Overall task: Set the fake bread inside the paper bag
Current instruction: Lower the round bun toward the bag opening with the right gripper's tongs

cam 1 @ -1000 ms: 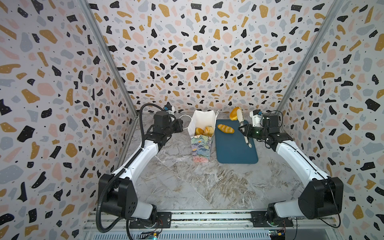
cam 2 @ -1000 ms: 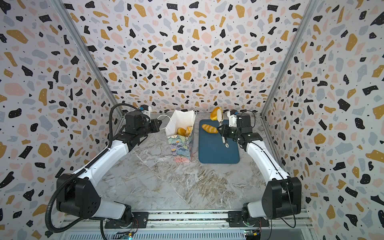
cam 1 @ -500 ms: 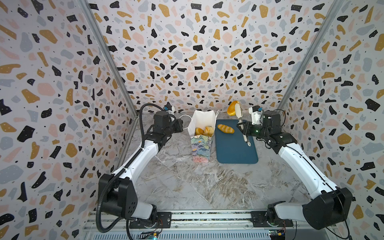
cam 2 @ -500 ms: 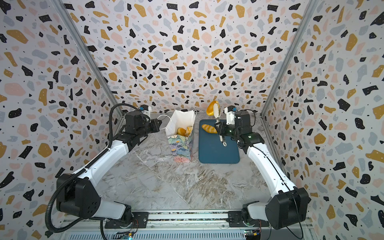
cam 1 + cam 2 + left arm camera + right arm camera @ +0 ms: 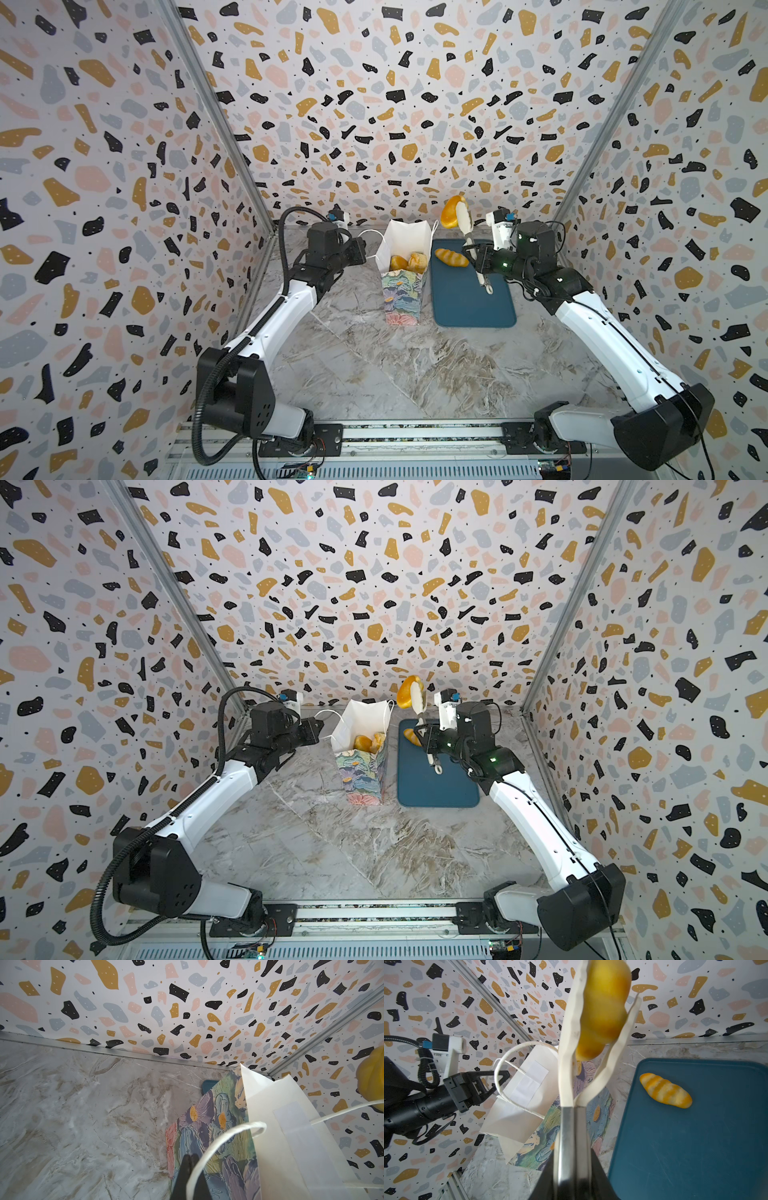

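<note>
My right gripper [image 5: 478, 259] [image 5: 574, 1142] is shut on the metal handles of a pair of white-tipped tongs [image 5: 465, 224] [image 5: 566, 1053]. The tongs pinch a golden fake bread [image 5: 450, 212] [image 5: 604, 1012] in the air, just right of the paper bag's open top. The flowered paper bag [image 5: 403, 295] [image 5: 218, 1136] stands upright with two breads [image 5: 408, 262] showing inside. A striped oval loaf [image 5: 451, 257] [image 5: 665, 1091] lies on the teal tray [image 5: 469, 307]. My left gripper [image 5: 361, 253] [image 5: 190, 1156] is shut beside the bag's left rim, and the white cord handle [image 5: 218, 1142] loops across its fingers.
The tray lies flat directly right of the bag, on the marble tabletop [image 5: 374, 365]. Speckled walls close in the back and both sides. A metal rail [image 5: 415, 432] with both arm bases runs along the front edge.
My right arm has carried the tongs and the bread up and to the left, toward the bag's opening. The left arm and the bag have not moved.
</note>
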Tool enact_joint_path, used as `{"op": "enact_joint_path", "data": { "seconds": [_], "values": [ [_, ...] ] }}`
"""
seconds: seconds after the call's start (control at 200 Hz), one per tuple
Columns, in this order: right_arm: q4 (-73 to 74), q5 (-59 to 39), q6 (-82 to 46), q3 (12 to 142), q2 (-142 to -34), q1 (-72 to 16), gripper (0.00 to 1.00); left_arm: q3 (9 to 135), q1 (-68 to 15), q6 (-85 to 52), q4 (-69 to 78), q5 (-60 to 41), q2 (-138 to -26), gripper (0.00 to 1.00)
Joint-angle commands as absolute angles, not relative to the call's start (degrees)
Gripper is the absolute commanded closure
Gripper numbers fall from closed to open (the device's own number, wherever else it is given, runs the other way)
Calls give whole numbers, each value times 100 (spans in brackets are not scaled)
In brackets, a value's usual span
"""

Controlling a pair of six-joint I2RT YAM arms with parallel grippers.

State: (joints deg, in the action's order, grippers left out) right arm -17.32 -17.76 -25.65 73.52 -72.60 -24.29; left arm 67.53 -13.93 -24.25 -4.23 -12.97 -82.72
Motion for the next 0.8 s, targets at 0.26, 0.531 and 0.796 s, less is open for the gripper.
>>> {"op": "enact_joint_path", "data": {
  "seconds": [0.26, 0.531, 0.796],
  "values": [
    [-1560, -1494, -2400, 8178, -7062, -2833, 94, 6834, -1365, -2431, -255, -1327, -8248, 100],
    [-1540, -1345, -2315, 8367, -7191, -3206, 94, 6836, -1371, -2427, -254, -1319, -8248, 100],
    [-1655, -1286, -2107, 8592, -7442, -3539, 94, 6837, -1371, -2422, -264, -1300, -8253, 100]
  ]
}}
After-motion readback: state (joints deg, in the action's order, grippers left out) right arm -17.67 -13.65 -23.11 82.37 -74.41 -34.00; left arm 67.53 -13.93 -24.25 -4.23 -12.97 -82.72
